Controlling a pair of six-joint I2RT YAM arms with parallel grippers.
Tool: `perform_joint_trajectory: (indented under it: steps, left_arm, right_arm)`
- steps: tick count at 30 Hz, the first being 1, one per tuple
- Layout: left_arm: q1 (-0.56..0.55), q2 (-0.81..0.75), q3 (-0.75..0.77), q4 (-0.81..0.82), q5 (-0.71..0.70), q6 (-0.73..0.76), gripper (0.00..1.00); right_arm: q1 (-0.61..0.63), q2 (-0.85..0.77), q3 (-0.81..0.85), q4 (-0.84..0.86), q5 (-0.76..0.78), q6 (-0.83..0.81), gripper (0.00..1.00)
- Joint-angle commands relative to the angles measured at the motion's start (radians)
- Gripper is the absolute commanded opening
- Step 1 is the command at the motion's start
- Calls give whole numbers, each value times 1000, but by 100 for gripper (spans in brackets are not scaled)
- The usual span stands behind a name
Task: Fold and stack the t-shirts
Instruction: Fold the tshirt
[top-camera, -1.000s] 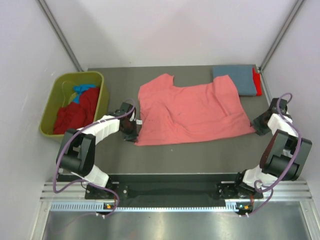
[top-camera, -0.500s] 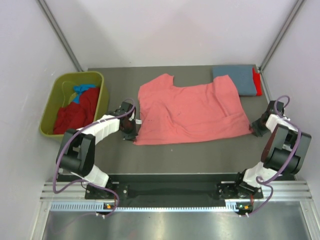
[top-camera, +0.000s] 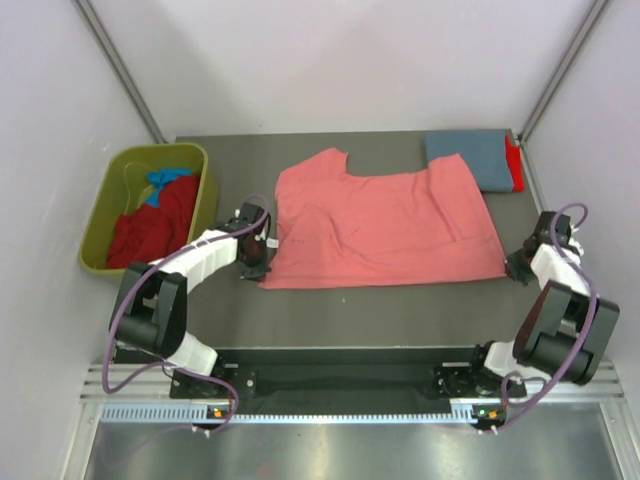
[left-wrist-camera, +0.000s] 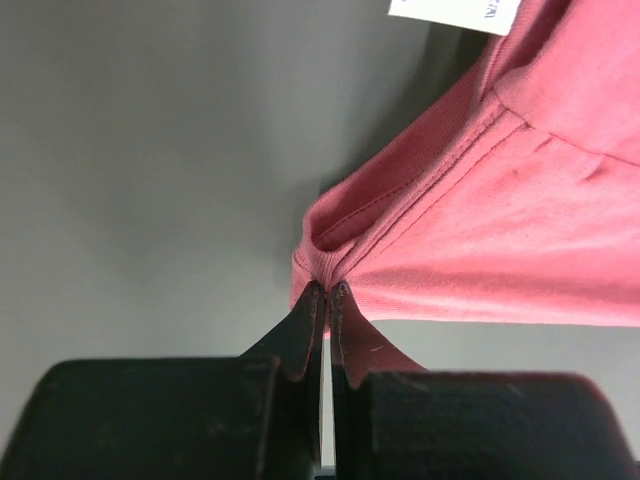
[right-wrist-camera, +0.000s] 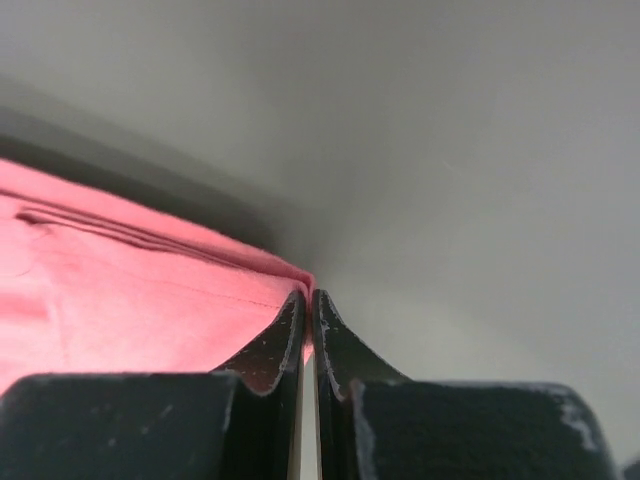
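Observation:
The salmon-pink t-shirt (top-camera: 385, 220) lies spread on the dark table, its near hem stretched between both grippers. My left gripper (top-camera: 258, 268) is shut on its near left corner (left-wrist-camera: 325, 262). My right gripper (top-camera: 515, 268) is shut on its near right corner (right-wrist-camera: 290, 275). A folded grey-blue t-shirt (top-camera: 470, 155) lies at the back right on top of a red t-shirt (top-camera: 514, 163). A dark red t-shirt (top-camera: 150, 225) and a bright blue t-shirt (top-camera: 160, 181) lie in the bin.
An olive-green plastic bin (top-camera: 110, 190) stands at the left of the table. White walls close in both sides and the back. The table's near strip (top-camera: 380, 315) shows bare dark surface.
The right gripper has pulled the near hem a little toward the near edge, so the shirt's near edge now lies straighter and flatter. The right gripper moved nearer.

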Motion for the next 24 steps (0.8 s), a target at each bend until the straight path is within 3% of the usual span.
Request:
perform_joint_trajectory:
  steps: [1, 4, 9, 16, 24]
  left_arm:
    - [6, -48, 9, -79, -109, 38, 0]
    - [5, -76, -2, -101, -117, 23, 0]
    - [5, -121, -8, -114, 1, -6, 0]
    - [3, -125, 34, -255, -43, -43, 0]
    - [3, -72, 2, -290, -24, -61, 0]
  right_arm:
    - [-19, -103, 4, -95, 101, 20, 0]
    - [-23, -156, -13, -133, 128, 28, 0]
    - [-23, -187, -93, -112, 153, 34, 0]
    - [-27, -157, -110, -150, 194, 51, 0]
    - [-33, -200, -136, -185, 248, 69, 0]
